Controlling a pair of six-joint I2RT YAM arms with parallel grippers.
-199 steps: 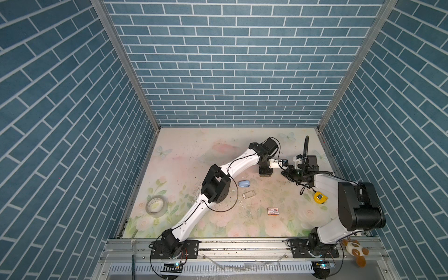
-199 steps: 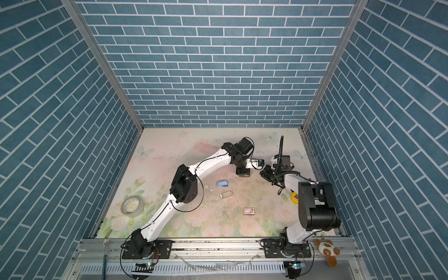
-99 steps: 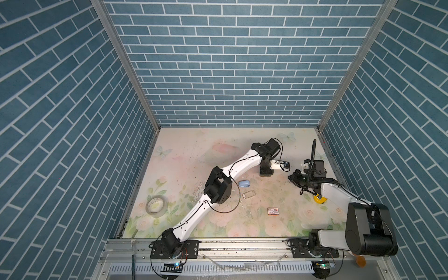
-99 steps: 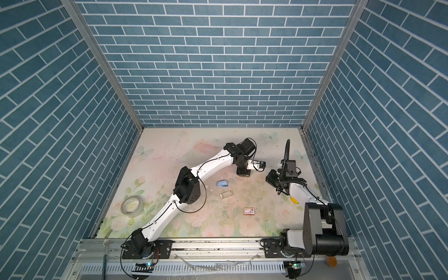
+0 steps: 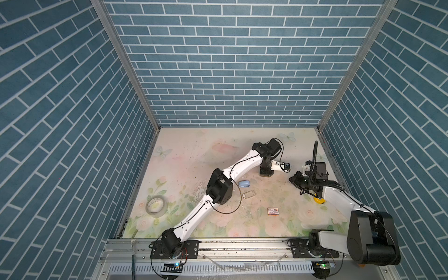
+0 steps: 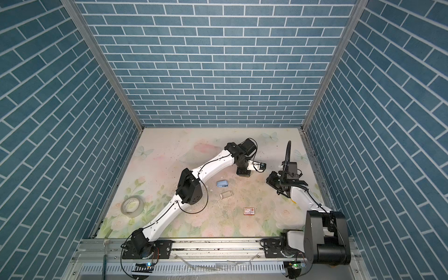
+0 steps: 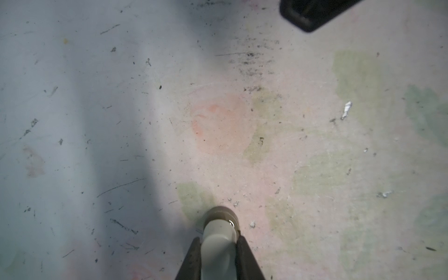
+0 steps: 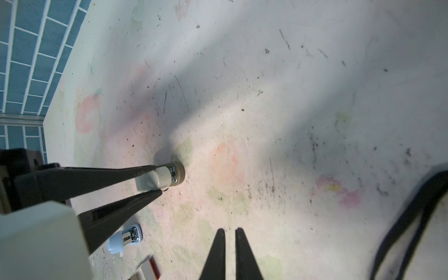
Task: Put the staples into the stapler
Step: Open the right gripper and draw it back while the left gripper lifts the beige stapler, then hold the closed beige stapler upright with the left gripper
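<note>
Change over the last second: the right arm point(image 5: 339, 201) has pulled back from the left gripper point(image 7: 218, 238) toward its own side and dropped its elbow; the left arm point(image 5: 242, 166) has shifted only slightly. The right gripper point(image 8: 229, 230) now sits apart from the left one, fingers nearly pressed together with a slim gap and nothing between them. The left gripper is pinching a small cream stapler point(image 8: 164, 179) by its sides, chrome nose and tan base aimed at the table point(image 7: 315, 145). The staples point(image 5: 249, 194) lie in their pale tray mid-table, near a blue stapler point(image 5: 243, 184) and well apart from both grippers. None are in hand, so my read is that loading hasn't started and the right arm is freeing itself to fetch them. Can't tell whether the cream stapler's magazine is open, or whether its nose touches the table. The top views are too small to resolve either gripper's fingers or the strips in the tray. The right wrist view cuts off a grey piece point(image 8: 146, 270) with a red edge at the border; I can't identify it. A yellow thing point(image 5: 318, 200) is mostly hidden under the right arm.
</note>
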